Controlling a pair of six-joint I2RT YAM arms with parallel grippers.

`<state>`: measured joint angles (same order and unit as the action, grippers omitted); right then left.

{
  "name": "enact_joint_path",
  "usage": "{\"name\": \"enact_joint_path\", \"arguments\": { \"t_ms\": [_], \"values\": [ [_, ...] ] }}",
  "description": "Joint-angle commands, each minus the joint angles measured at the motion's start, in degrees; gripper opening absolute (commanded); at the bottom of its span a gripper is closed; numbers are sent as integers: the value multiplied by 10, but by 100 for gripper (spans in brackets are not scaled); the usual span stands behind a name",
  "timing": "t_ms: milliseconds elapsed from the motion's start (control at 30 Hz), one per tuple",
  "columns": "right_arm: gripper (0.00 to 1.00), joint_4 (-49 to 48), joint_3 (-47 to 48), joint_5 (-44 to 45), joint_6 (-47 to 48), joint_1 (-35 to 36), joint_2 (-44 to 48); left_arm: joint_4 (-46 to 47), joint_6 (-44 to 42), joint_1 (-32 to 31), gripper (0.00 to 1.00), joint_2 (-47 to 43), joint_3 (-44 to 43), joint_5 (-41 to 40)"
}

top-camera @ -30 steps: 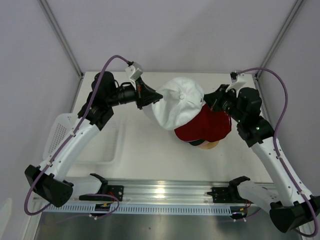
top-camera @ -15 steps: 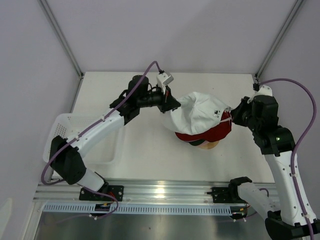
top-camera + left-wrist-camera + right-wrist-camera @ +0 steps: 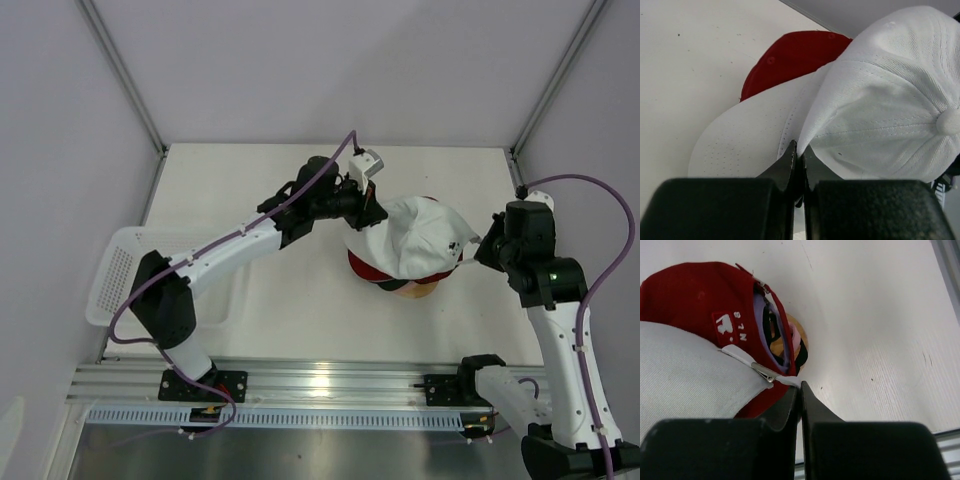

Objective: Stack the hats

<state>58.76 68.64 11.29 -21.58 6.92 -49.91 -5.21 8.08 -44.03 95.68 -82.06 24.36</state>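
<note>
Left hand: the left hand (image 3: 797, 152) is closed, its black fingers (image 3: 785, 167) pinched on a fold of the white hat (image 3: 880, 100) where the brim meets the crown.
Right hand: the right hand (image 3: 800, 387) is closed, nipping the end of the white hat's back strap just past the metal clasp.
White hat, place: it is stretched between the two hands, on top of the pile and draped over the red hat (image 3: 695, 300).
White hat, long axis: it runs from one hand to the other. The brim end is at the left hand and the strap end is at the right hand.
White hat, brim: the brim spreads to the left of the left hand's fingertips, with its stitched rows showing.
White hat, crown: it bulges up and to the right of the left hand's fingertips.
Red hat: it lies directly under the white hat, showing beyond the brim from the left hand. Its rear opening and small white patch face the right hand.
Lavender hat: the band of the lavender hat (image 3: 760, 305) is nested inside the red hat's rear opening, just ahead of the right hand.
Wooden stand: the wooden stand (image 3: 420, 292) is under the pile, and only its edge shows.
Desk: the white desk (image 3: 865, 315) lies below and beyond both hands.
Basket: the white mesh basket (image 3: 120, 270) is well to the left of the left hand, beside that arm's lower part.
</note>
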Motion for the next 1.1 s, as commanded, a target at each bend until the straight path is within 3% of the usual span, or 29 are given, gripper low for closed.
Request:
{"name": "enact_joint_path", "arguments": {
  "t_ms": [0,300,400,600,667,700,800,900,1067],
  "values": [
    [5,-49,-11,8,11,-18,-26,34,21,4,5,14,-15,-78],
    [2,-163,-15,-18,9,-39,-109,48,55,4,12,33,-13,-104],
    [7,-199,-20,-18,13,-40,-109,47,60,4,24,40,-14,-113],
    [3,-211,-36,-47,15,-43,-157,-1,69,4,25,50,-13,-145],
    [2,-217,-47,-61,12,-43,-161,-20,73,5,42,42,-11,-153],
    [2,-225,-61,-64,12,-44,-160,-42,82,6,59,36,-7,-164],
    [3,-228,-76,-53,17,-43,-157,-54,98,10,76,-1,15,-182],
    [3,-222,-88,-41,29,-43,-162,-40,122,18,90,-56,60,-213],
    [3,-237,-102,-60,35,-44,-166,45,215,54,100,-128,185,-227]
  ]
}}
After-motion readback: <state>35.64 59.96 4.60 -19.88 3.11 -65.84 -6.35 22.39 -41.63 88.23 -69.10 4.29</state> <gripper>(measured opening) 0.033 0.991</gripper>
